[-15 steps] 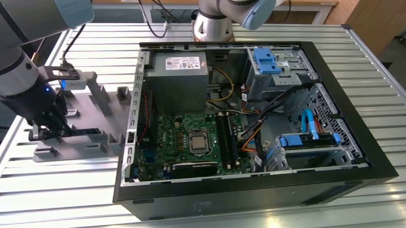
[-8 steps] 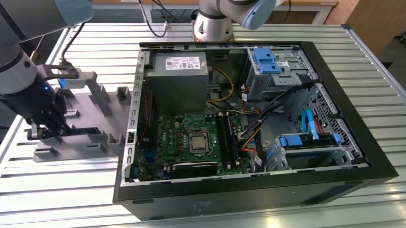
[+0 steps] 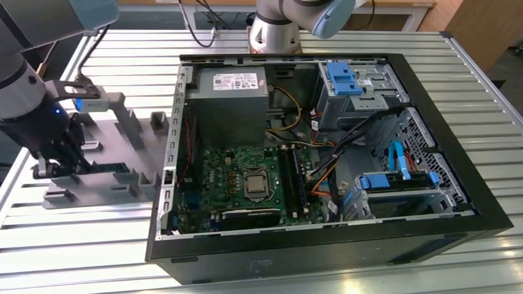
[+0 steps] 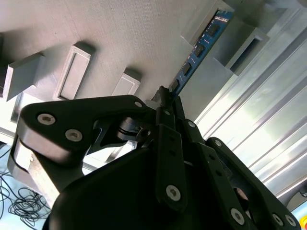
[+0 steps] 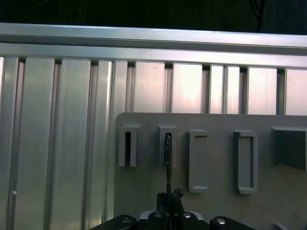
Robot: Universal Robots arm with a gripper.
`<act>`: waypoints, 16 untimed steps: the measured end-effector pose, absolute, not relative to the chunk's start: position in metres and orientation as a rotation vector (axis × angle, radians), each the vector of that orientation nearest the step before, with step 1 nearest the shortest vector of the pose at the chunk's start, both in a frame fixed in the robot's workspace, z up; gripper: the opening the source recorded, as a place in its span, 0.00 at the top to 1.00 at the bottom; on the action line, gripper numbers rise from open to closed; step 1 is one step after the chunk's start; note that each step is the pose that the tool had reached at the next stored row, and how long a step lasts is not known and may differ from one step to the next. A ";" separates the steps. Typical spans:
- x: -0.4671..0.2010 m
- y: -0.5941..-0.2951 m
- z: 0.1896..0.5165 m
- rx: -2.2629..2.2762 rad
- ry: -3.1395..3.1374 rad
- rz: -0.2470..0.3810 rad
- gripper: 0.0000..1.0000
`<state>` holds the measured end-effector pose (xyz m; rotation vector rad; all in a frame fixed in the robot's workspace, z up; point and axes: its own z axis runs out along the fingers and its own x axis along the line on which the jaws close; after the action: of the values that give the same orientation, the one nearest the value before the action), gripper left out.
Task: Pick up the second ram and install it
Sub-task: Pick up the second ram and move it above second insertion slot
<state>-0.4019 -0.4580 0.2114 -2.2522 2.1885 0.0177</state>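
Aluminium bench: slatted; carries tray and case.
Gripper: at the exterior view's far left, down over the tray; clamped on the near end of the second ram.
Grey holder tray: rows of upright slotted blocks.
Second ram: blue-green strip with dark chips; on edge, far end at a slotted block of the tray.
Step in hand: judged as the pick; strip not yet clear of the block.
Technique: draw straight out along the slot; no twist; keep strip on edge and square between the pads.
Risk: flex or snag under any sideways lever.
Computer case: open, beside the tray.
Black slot rails: on the green motherboard, well apart from the gripper.
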 end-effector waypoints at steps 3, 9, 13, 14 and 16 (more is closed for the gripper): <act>-0.402 -0.458 0.213 -2.252 2.188 0.018 0.86; -0.402 -0.458 0.216 -2.252 2.189 0.018 0.86; -0.402 -0.458 0.218 -2.252 2.188 0.018 0.86; -0.402 -0.458 0.219 -2.252 2.188 0.018 0.86; -0.402 -0.458 0.220 -2.252 2.188 0.018 0.86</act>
<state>-0.4019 -0.4580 0.2197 -2.2522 2.1884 0.0176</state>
